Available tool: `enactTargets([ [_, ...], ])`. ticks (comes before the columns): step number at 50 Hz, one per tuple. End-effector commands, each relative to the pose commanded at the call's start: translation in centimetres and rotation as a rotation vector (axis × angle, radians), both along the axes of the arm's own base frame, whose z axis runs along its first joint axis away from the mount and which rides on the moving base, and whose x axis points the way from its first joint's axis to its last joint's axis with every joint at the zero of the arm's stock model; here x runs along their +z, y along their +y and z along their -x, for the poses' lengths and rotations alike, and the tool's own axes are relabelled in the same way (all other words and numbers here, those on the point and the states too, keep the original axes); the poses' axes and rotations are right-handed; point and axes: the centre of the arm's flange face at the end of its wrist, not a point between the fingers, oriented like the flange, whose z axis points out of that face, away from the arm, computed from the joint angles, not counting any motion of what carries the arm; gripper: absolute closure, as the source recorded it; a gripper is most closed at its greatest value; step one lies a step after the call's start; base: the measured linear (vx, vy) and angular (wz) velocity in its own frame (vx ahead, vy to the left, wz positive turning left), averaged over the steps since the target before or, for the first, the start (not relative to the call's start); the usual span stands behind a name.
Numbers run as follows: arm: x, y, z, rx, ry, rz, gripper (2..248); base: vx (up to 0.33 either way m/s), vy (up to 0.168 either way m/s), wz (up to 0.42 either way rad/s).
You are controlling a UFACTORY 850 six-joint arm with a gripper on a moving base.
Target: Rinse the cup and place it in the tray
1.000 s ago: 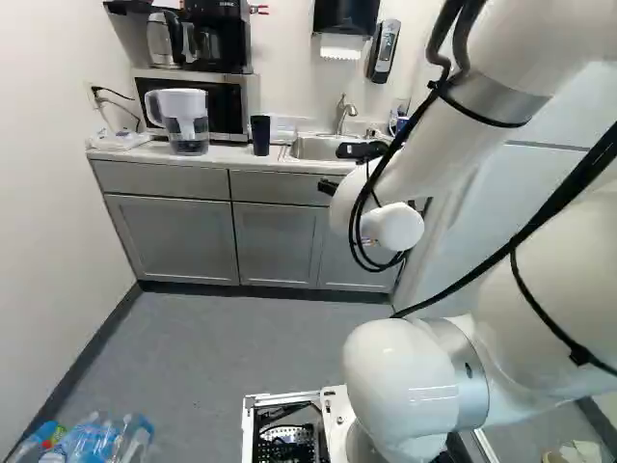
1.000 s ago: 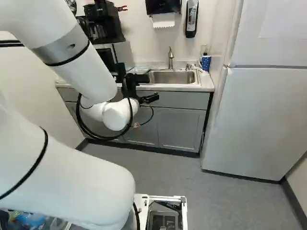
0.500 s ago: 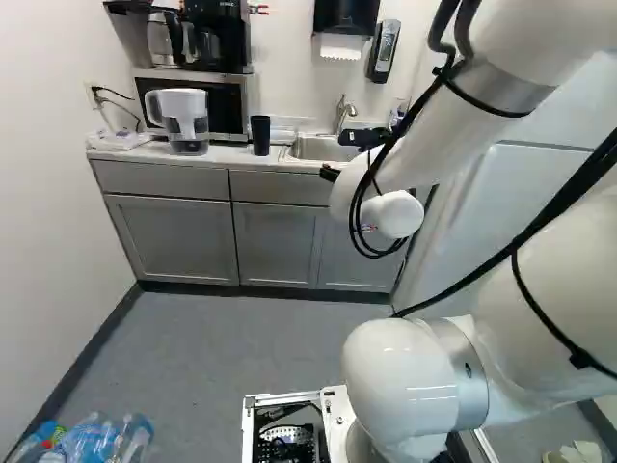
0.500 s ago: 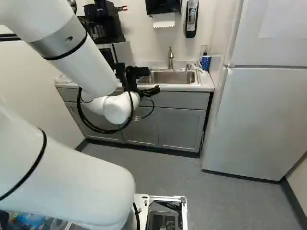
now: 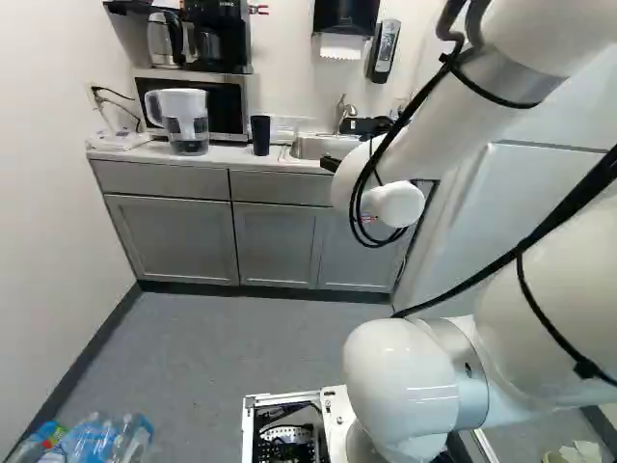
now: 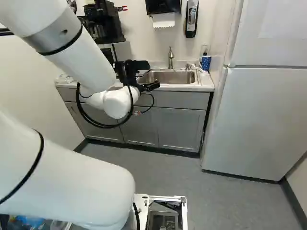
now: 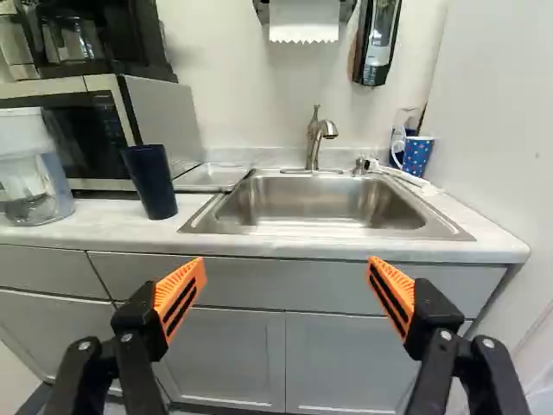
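In the right base view my gripper hangs in front of the counter's edge, near the sink. The wrist view shows the gripper open, its orange pads wide apart with nothing between them. Ahead of it are the steel sink and faucet. A dark blue cup stands on the counter, between a water pitcher and a low, pale tray beside the sink. The same cup shows in the left base view. Beyond the sink's other end is a blue dotted cup.
The counter carries a water pitcher and a microwave with a coffee maker on top. A soap dispenser and paper towels are on the wall. A refrigerator stands right of the counter. Bottles lie near the base.
My arm has risen a little, and its wrist and gripper have shifted upward in both base views. The gripper stays open. Base, cup and tray have not moved.
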Motion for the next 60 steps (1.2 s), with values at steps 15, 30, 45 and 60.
enactTargets([
  [15, 1.1, 0.0, -0.2, 0.000, 0.004, 0.000, 3, 0.000, 0.000, 0.000],
  [30, 2.2, 0.0, -0.5, 0.001, 0.019, -0.001, 3, 0.000, 0.000, 0.000],
  [45, 3.3, 0.0, -0.7, 0.001, 0.036, -0.002, 3, 0.000, 0.000, 0.000],
  [60, 4.4, 0.0, -1.0, 0.002, 0.054, -0.004, 3, 0.000, 0.000, 0.000],
])
